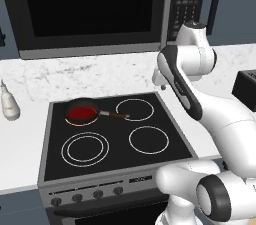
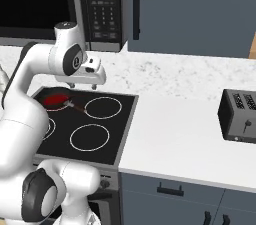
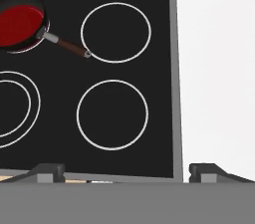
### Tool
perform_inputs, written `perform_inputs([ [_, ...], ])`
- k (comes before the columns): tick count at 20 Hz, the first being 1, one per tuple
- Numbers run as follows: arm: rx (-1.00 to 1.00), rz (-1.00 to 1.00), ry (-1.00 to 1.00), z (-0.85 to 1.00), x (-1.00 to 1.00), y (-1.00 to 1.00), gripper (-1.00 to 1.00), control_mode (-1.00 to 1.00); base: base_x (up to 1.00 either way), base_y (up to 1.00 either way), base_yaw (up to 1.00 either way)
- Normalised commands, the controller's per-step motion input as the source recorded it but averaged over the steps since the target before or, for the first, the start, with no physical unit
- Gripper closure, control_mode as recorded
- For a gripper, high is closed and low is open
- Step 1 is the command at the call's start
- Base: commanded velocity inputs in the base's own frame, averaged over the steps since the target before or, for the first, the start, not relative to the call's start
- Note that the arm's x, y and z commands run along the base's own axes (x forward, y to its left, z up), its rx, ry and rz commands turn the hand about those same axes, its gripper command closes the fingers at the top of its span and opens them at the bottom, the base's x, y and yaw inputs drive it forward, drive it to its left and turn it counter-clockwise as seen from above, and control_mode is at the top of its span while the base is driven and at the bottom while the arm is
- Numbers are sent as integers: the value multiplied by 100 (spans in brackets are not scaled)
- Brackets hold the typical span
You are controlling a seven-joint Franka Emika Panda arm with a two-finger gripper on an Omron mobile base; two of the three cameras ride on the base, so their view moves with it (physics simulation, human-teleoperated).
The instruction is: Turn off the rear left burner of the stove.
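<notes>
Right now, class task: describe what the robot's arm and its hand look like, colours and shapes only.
The arm is glossy white with rounded, tube-like segments and dark grey bands at the joints. Its hand is a pale block with two short fingers; their small dark grey tips show in the hand view. No cables are visible.

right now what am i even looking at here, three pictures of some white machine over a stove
It is a white robot arm on a driving base, in a rendered kitchen. Two pictures come from cameras on the base, behind the arm to its left and right. The third looks down from the hand itself.

Below is the stove, black glass with four ringed burners and knobs along its front. A small frying pan, red inside, sits on the rear left burner. A toaster stands on the counter, a microwave behind.

The pincer hovers over the stove, open, holding nothing.
</notes>
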Motion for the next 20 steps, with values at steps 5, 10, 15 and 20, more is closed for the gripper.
perform_inputs([
  [5,0,0,0,0,0,0,-100,100,6,-6,0],
  [10,0,0,0,0,0,0,-100,100,0,0,0],
  [15,-7,0,-7,-7,-36,36,-100,-100,-1,0,0],
  [20,-32,4,-5,-35,-40,100,-100,-100,0,0,0],
])
